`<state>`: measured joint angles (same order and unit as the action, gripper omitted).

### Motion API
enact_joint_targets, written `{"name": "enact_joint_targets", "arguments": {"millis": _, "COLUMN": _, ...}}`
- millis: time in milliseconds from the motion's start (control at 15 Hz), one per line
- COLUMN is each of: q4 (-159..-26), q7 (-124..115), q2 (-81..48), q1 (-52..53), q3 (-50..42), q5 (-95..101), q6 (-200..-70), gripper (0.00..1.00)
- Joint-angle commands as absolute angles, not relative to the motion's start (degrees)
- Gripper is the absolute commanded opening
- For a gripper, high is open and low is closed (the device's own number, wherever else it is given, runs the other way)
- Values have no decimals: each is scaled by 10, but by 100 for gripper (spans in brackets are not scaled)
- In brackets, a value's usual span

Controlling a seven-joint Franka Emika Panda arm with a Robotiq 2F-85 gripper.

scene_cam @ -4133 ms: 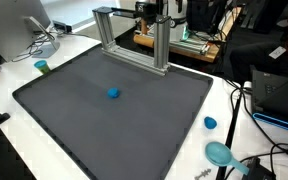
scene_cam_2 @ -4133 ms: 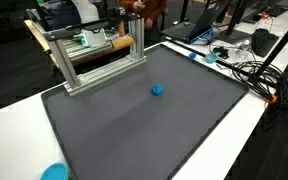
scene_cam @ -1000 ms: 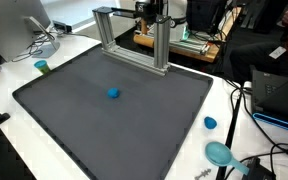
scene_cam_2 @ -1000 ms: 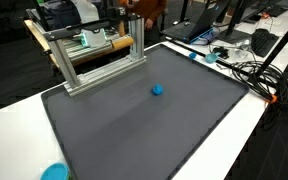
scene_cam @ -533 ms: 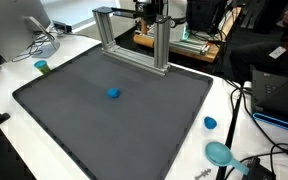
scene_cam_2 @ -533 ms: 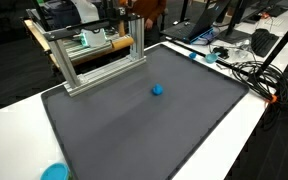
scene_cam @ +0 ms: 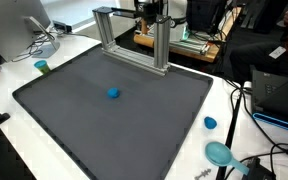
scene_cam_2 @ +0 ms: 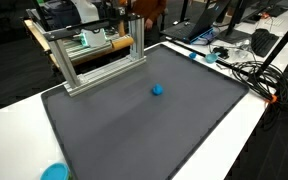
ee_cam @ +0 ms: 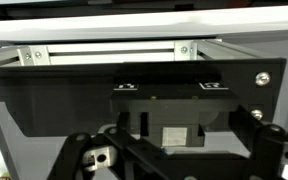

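Jaws spread wide and empty, the gripper (ee_cam: 174,160) hangs by the aluminium frame (scene_cam: 134,35) at the far edge. The small blue piece (scene_cam: 113,94) lies mid-way on the grey mat (scene_cam_2: 114,130) (well apart from it). This looks like the approach stage: next comes a forward, downward reach past the frame.

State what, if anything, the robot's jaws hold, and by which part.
Nothing: the jaws stand open by the silver metal frame, apart from the small blue ball on the dark grey mat.

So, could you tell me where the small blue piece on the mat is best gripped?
Across its sides, probably straight from above: the blue piece is small, low and lies apart from the metal frame on the flat mat.
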<state>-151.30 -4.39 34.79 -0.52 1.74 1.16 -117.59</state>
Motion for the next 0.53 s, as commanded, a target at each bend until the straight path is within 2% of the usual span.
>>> {"name": "enact_joint_targets", "arguments": {"millis": 0, "q4": -1530, "q7": -30, "q2": 365, "q1": 2, "q3": 7, "q5": -3, "q6": -1185, "gripper": 100}}
{"name": "enact_joint_targets", "arguments": {"millis": 333, "q4": -1531, "q7": -41, "q2": 365, "q1": -1, "q3": 6, "q5": -8, "q6": -1177, "gripper": 97}}
{"name": "enact_joint_targets", "arguments": {"millis": 400, "q4": -1529, "q7": -41, "q2": 362, "q1": -1, "q3": 5, "q5": -11, "q6": -1172, "gripper": 94}}
{"name": "enact_joint_targets", "arguments": {"millis": 467, "q4": -1525, "q7": -50, "q2": 358, "q1": -3, "q3": 7, "q5": -13, "q6": -1163, "gripper": 96}}
